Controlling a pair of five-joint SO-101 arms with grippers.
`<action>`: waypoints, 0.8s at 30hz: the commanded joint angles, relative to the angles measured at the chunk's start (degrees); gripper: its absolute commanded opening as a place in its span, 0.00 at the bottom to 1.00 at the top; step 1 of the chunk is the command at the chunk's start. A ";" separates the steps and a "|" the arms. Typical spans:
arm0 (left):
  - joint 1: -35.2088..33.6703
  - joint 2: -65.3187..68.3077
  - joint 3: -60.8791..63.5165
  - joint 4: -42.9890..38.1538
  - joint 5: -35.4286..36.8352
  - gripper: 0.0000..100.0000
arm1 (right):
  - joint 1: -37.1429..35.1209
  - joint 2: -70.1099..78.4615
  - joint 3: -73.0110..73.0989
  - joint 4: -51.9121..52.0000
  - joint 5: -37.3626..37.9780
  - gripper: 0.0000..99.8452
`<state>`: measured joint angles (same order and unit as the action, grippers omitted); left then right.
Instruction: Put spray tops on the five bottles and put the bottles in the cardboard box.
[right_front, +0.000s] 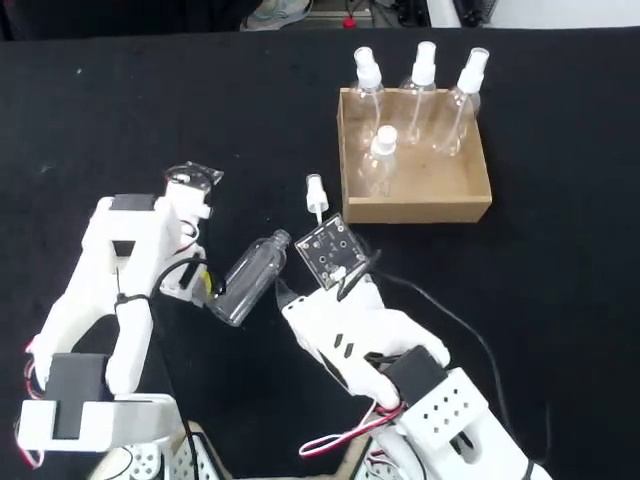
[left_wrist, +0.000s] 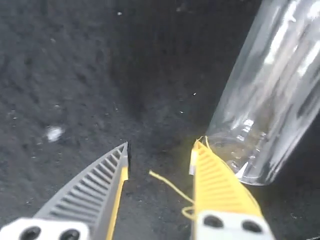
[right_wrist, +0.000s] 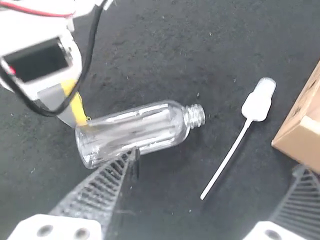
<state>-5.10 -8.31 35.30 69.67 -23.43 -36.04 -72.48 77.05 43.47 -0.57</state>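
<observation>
White arms (right_front: 110, 280), black cables (right_wrist: 91, 37), ribbed grey-and-yellow jaws

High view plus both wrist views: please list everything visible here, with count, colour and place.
Cardboard box: one, brown, far right side of the table in the high view.
Capped bottles: four, clear with white spray tops, inside the box.
Open bottle: one, clear, lying on the table between the arms.
Spray top: one, white, lying loose by the box's near left corner.
Table: one, black.
Left gripper: open, yellow finger at the open bottle's base.
Right gripper: open, above open bottle and spray top.
</observation>
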 joint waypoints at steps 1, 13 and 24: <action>-0.31 -6.24 3.82 0.09 0.79 0.19 | -0.18 0.57 0.22 -3.78 -0.53 0.42; -9.36 -51.25 27.82 -8.18 13.71 0.19 | -0.44 6.81 -8.40 -2.99 -2.64 0.42; -18.51 -80.09 46.81 -17.93 22.86 0.19 | -9.67 37.67 -29.14 -5.36 -12.66 0.42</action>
<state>-20.66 -79.96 78.81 54.73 -2.59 -42.64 -42.15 55.43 39.96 -9.19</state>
